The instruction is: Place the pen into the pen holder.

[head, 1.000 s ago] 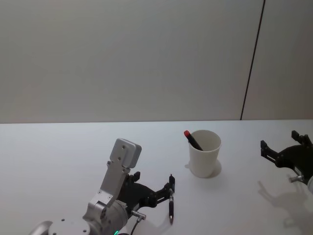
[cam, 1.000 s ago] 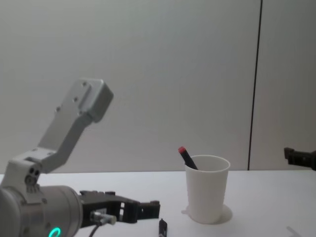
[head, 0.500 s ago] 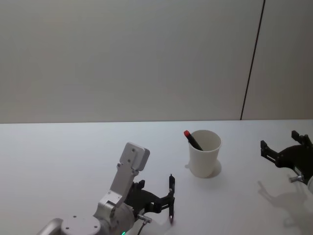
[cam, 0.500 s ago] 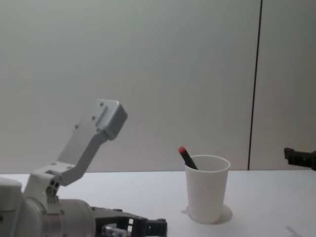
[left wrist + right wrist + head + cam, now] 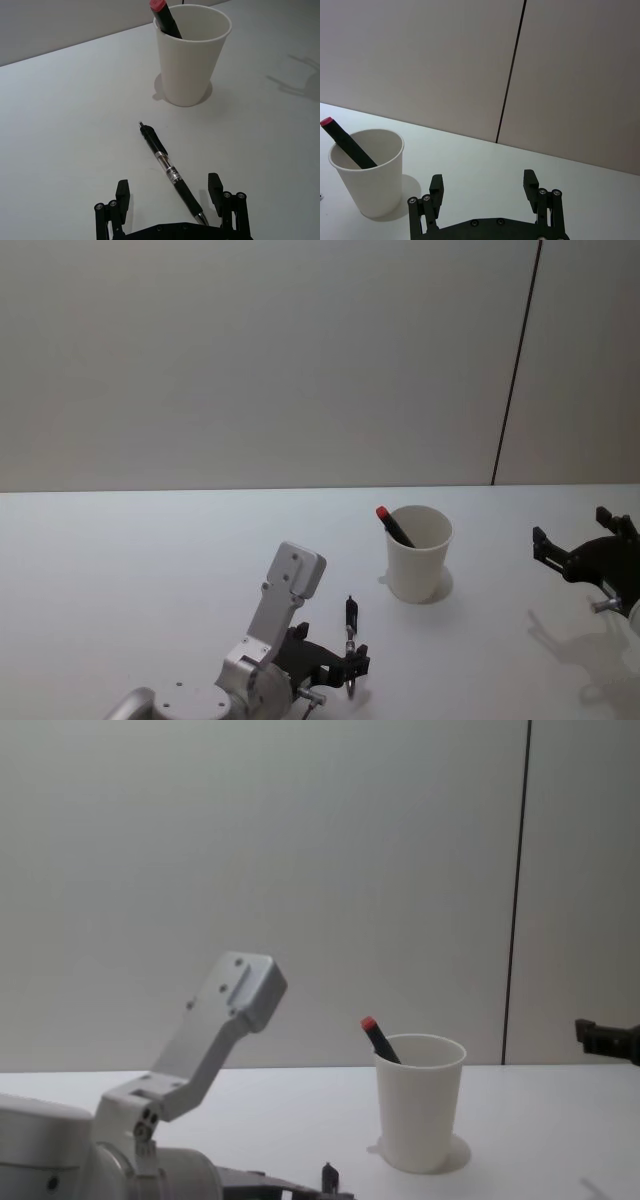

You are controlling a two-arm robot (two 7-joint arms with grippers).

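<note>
One pen between left pincer prongs

The white table bears 1 pen (lying flat) and 1 pen holder.

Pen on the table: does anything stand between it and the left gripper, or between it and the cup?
Nothing visible does. The pen lies between the open fingers of the left gripper, and bare table runs from it to the cup. A red-capped marker leans inside the cup.
</note>
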